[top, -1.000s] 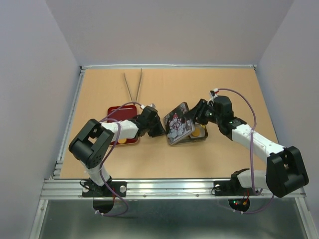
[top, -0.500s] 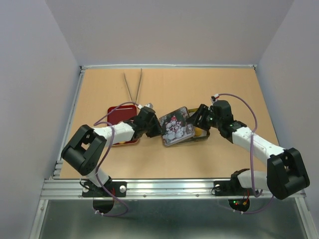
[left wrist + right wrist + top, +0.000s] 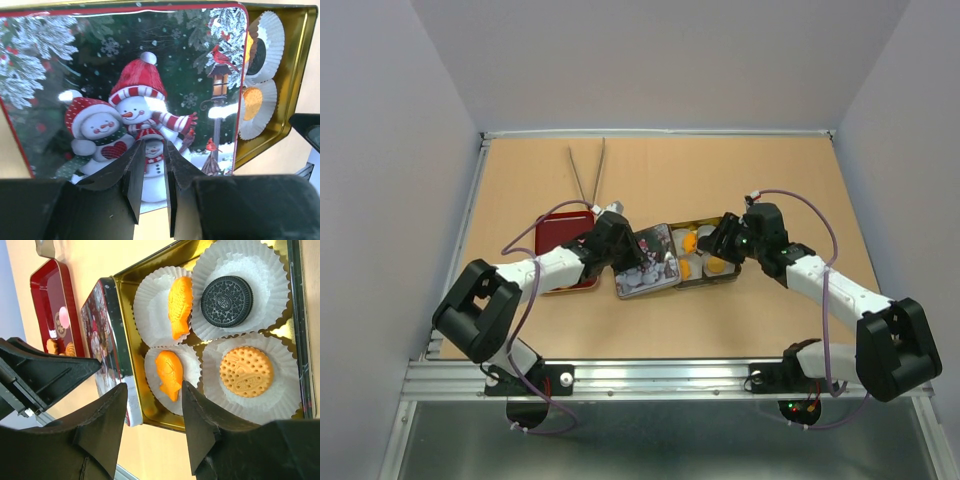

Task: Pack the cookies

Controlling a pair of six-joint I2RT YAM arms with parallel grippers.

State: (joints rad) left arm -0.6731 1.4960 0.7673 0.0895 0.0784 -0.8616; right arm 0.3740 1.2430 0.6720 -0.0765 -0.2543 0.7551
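A gold tin [image 3: 150, 417] sits on the counter [image 3: 720, 180] between the two arms. Four of the cookies [image 3: 246, 371] are in it, each in a white paper cup [image 3: 240, 270]. There is a round orange one, a dark round cookie [image 3: 226, 301] and two orange ones shaped like fish. A few more lie in the red tray [image 3: 558, 222] left of the tin: a pink cookie [image 3: 64, 317] and some orange ones.

The lid [image 3: 140, 90] (it has three snowmen on it) leans tilted over the left side of the tin, so the right side is uncovered. The left gripper [image 3: 154, 150] is over the middle of the lid. Its jaws are almost together with only a thin gap. I cannot tell if they touch the lid or just hang over it.

The right gripper [image 3: 154, 387] hangs over the other side of the tin, jaws wide apart, holding nothing. It may be touching the tin's wall, but the view is too close to be sure. Metal tongs [image 3: 588, 170] lie far back on the counter, well apart from the tin.
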